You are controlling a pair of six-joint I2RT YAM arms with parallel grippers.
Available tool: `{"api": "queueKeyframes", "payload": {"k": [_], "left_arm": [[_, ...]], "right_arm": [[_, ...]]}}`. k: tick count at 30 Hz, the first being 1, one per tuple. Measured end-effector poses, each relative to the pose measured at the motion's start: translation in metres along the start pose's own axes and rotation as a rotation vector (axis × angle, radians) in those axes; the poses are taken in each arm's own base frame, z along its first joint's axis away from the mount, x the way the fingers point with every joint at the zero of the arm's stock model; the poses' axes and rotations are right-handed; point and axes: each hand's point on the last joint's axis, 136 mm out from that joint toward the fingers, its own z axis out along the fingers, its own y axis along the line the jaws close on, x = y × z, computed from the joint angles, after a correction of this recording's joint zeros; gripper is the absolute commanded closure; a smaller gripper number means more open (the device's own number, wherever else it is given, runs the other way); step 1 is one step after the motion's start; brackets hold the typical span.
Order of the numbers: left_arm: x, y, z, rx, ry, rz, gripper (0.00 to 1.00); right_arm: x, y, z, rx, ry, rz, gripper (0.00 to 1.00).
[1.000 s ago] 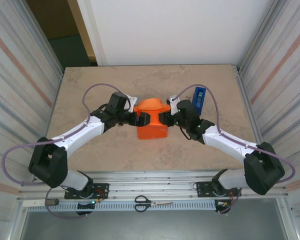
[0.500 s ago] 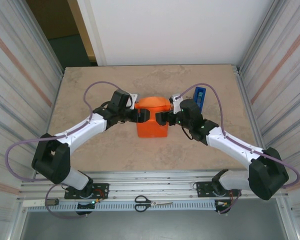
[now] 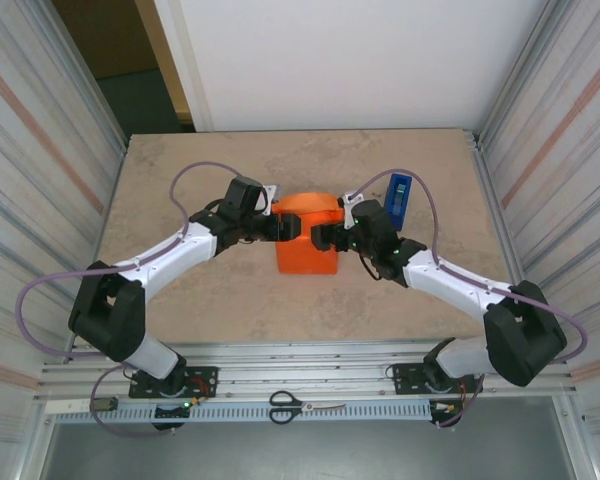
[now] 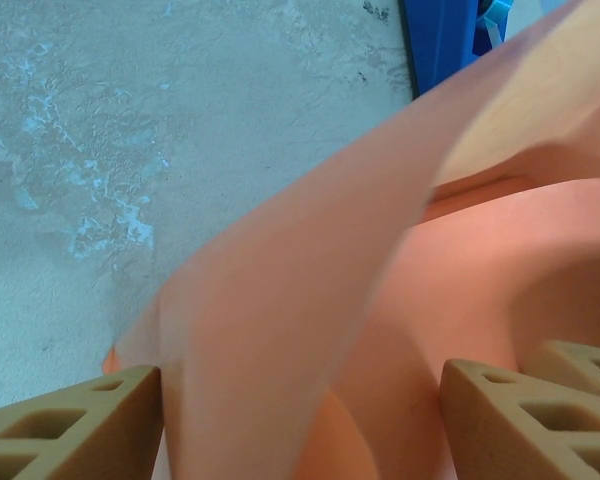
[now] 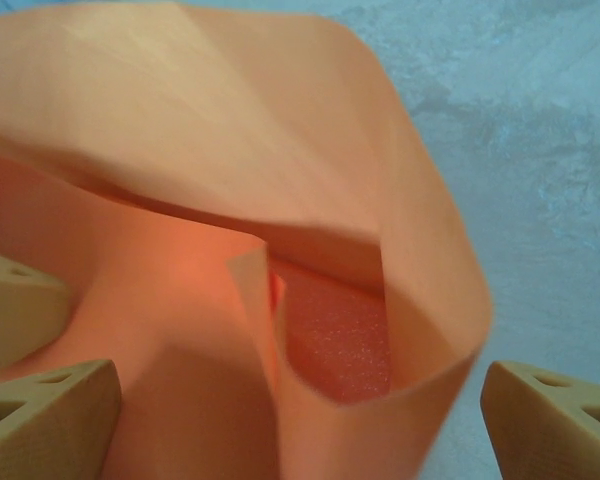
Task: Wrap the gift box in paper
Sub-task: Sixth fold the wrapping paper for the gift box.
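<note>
Your left gripper (image 3: 290,228) and right gripper (image 3: 322,237) face each other at the middle of the table (image 3: 180,180), jaws spread wide astride the upcurled edges of the paper (image 3: 305,258) (the gift box (image 5: 340,340) peeks red inside the fold), with bare top all round except the blue tape dispenser (image 3: 400,196) near the right wrist.

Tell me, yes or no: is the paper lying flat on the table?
No, the paper arches up in a curled fold over the gift box instead of lying flat.

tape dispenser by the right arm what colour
Blue; the tape dispenser shows best from the top external view.
</note>
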Motion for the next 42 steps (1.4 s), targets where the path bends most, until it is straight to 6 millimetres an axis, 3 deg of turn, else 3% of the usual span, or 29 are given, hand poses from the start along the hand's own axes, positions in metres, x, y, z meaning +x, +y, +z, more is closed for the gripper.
{"api": "queueKeyframes", "payload": {"k": [4, 7, 15, 26, 31, 35, 42], "left_arm": [[-0.001, 0.0, 0.0, 0.001, 0.0, -0.003, 0.29], [0.0, 0.0, -0.001, -0.004, 0.004, -0.005, 0.25], [-0.007, -0.007, -0.02, -0.005, -0.029, 0.018, 0.04], [-0.009, -0.006, -0.023, -0.026, -0.042, 0.037, 0.01], [-0.001, -0.002, -0.01, -0.065, -0.013, 0.045, 0.14], [0.001, 0.004, -0.003, -0.103, -0.004, 0.033, 0.16], [-0.004, 0.011, -0.004, -0.147, -0.029, 0.01, 0.1]], "right_arm": [[-0.002, 0.001, 0.004, 0.01, -0.008, 0.025, 0.26], [-0.003, 0.001, 0.005, 0.023, -0.014, 0.042, 0.41], [-0.004, -0.001, 0.005, 0.037, -0.023, 0.056, 0.53], [-0.003, -0.001, 0.004, 0.042, -0.008, 0.051, 0.54], [-0.003, -0.001, 0.004, 0.044, -0.004, 0.05, 0.54], [-0.002, -0.001, 0.004, 0.044, 0.0, 0.04, 0.54], [-0.002, 0.0, 0.003, 0.045, -0.001, 0.03, 0.54]]}}
